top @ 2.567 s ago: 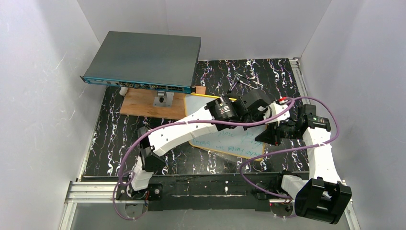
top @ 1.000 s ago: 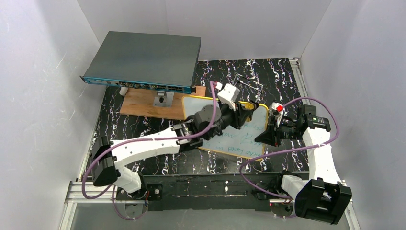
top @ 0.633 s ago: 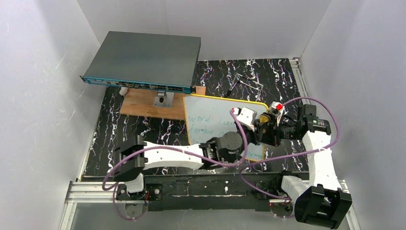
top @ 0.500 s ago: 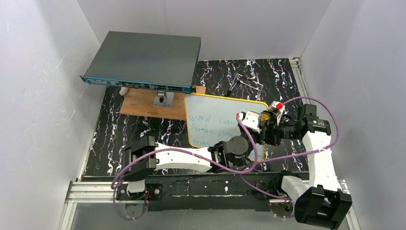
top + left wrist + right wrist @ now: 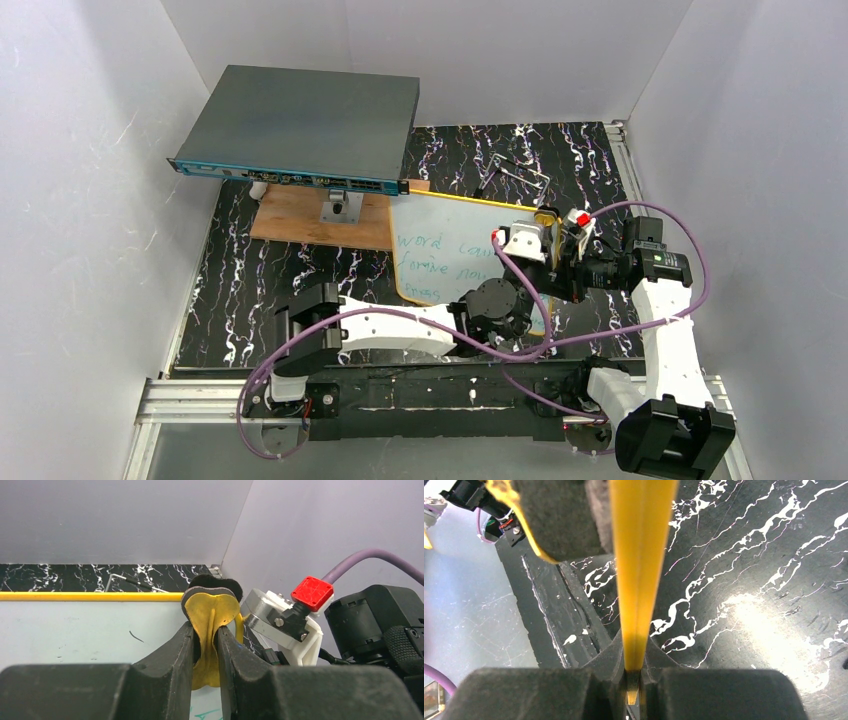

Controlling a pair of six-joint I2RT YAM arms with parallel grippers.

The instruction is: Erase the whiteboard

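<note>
The whiteboard [image 5: 445, 250] lies at the table's middle right, with a yellow frame and green handwriting on its left part. My left gripper [image 5: 543, 225] is shut on a yellow eraser with a black felt face [image 5: 210, 611], held at the board's far right corner. The board's white face [image 5: 75, 630] lies under the eraser. My right gripper [image 5: 562, 268] is shut on the board's yellow frame [image 5: 641, 555] at its right edge. The eraser's felt [image 5: 559, 520] shows just left of that frame in the right wrist view.
A large dark-grey flat box [image 5: 300, 125] stands at the back left, partly over a brown wooden board [image 5: 310, 218]. A bent metal wire tool [image 5: 520, 170] lies behind the whiteboard. White walls close in on three sides. The two grippers are very close together.
My left gripper with the eraser swept from the board's far middle down across its right side, then back up to the far right corner. The board shifted slightly. The right gripper kept its hold.
</note>
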